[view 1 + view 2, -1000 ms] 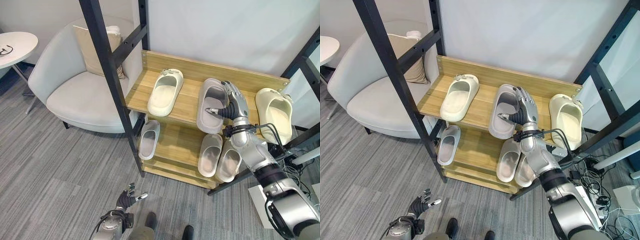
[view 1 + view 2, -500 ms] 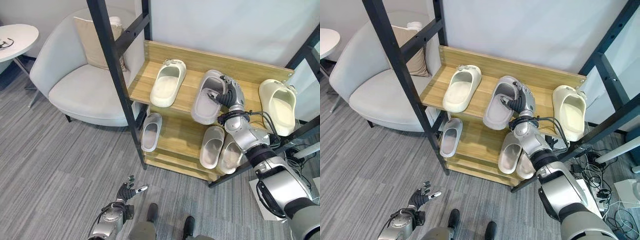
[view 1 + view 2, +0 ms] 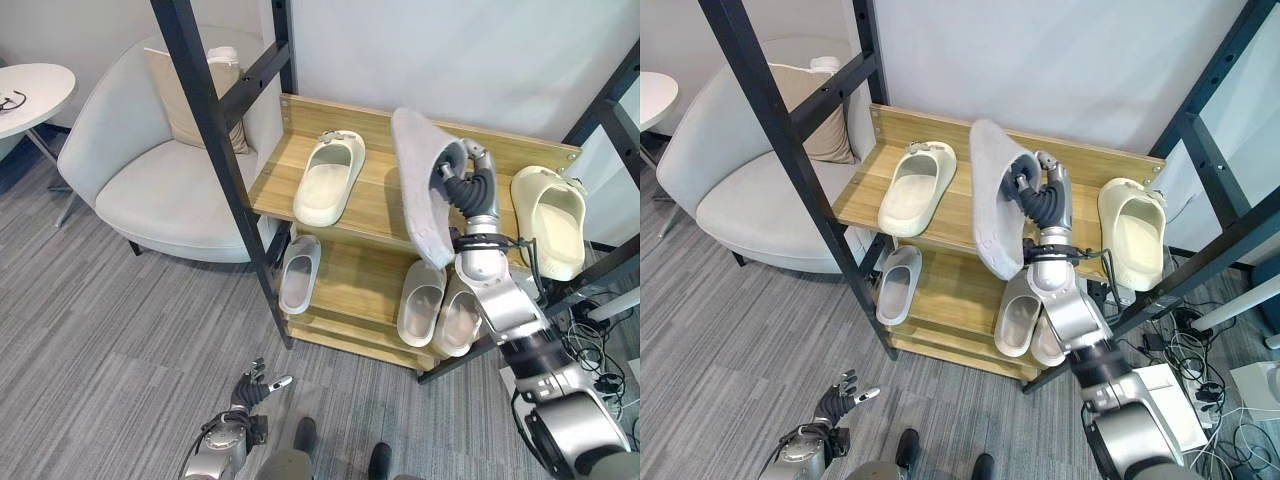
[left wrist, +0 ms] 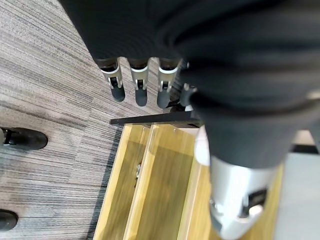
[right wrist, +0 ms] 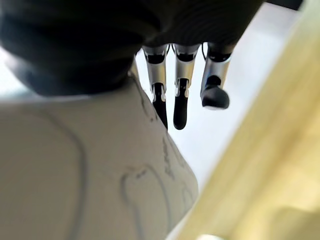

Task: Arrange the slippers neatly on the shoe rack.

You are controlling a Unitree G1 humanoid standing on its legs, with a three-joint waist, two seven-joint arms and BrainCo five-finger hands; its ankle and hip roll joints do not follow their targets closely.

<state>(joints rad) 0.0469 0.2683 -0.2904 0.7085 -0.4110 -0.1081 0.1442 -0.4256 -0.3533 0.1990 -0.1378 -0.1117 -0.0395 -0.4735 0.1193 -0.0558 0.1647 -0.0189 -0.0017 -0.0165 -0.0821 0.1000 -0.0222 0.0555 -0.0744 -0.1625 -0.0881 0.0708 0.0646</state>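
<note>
A rounded light-grey upholstered armchair stands on the grey striped carpet floor. A beige cushion leans upright against the armchair's back. Beyond the armchair's far arm, away from the wall, stands a small round white side table with a dark object on it.

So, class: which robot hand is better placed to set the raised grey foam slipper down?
The right hand: it already grips the grey foam slipper above the wooden shoe rack; the left hand hangs high over the floor.

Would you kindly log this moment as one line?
right hand: shut on grey slipper | slipper: lifted, tilted over top shelf | left hand: idle
</note>
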